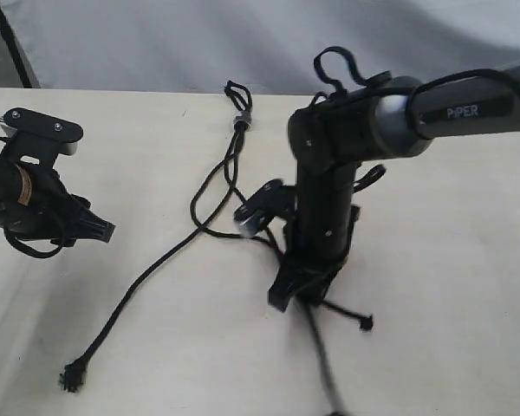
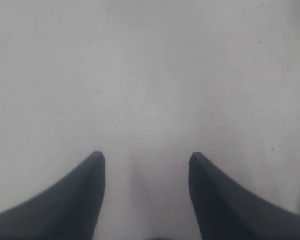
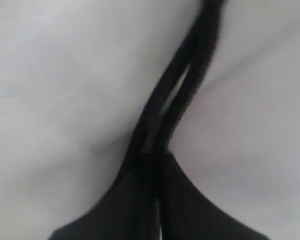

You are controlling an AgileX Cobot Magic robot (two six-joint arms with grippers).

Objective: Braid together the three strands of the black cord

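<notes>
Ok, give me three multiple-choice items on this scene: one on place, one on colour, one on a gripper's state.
1. The black cord's loop lies: A. near the table's edge at the top of the exterior view; B. at its bottom edge; C. off its right side.
2. The band below the loop is: A. red; B. grey; C. yellow.
3. The right gripper is: A. open over bare table; B. shut on a pen; C. shut on black strands.
Key: A, the loop sits top middle; B, it shows pale grey against the cord; C, the right wrist view shows strands pinched between its fingers.
</notes>
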